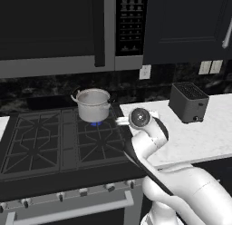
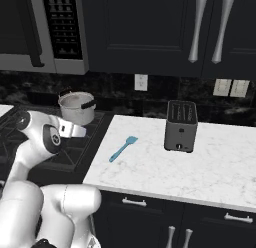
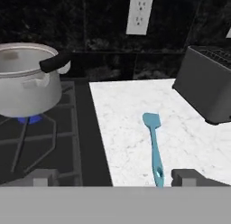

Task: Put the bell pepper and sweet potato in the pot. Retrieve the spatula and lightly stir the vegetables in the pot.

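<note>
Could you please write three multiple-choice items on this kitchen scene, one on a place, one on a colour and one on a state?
1. Where does the spatula lie?
A. inside the pot
B. on the white marble counter, between the stove and the toaster
C. on top of the toaster

2. What colour is the spatula?
A. teal blue
B. red
C. yellow

3. What is the state of the burner under the pot?
A. off
B. lit, with a blue flame
C. covered by a lid

Answers:
1 B: the right base view shows it flat on the counter, left of the toaster and right of the stove.
2 A: the hand view shows its blade and handle in teal blue.
3 B: a blue flame shows beneath the pot's base in the hand view and the left base view.
</note>
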Robot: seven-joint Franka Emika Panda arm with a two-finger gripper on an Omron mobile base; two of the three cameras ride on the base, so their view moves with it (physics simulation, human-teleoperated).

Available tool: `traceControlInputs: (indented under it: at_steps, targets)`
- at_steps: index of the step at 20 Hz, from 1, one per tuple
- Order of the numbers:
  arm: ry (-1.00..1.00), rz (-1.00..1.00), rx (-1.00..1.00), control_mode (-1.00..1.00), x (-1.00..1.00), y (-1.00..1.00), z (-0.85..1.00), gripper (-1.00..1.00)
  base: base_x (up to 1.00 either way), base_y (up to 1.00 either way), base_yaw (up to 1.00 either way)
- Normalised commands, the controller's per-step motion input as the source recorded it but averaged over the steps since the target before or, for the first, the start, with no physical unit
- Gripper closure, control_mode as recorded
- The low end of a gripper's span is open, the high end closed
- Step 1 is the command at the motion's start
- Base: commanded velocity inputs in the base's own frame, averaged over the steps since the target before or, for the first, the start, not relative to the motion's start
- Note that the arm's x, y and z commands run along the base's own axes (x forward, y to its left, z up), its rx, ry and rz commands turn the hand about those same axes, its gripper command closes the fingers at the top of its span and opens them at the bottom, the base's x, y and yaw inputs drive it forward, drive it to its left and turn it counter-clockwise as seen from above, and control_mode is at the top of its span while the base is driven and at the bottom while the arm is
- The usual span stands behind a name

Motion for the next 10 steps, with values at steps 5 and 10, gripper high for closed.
traceControlInputs:
  at_steps: [5, 10]
  targets:
    - [0.35, -0.27, 0.01, -1.0, 0.08, -0.84, -0.67, -1.0, 0.0, 0.0, 0.0]
    - [0.21, -0.19, 0.06, -1.0, 0.4, -0.55, -0.73, -1.0, 0.0, 0.0, 0.0]
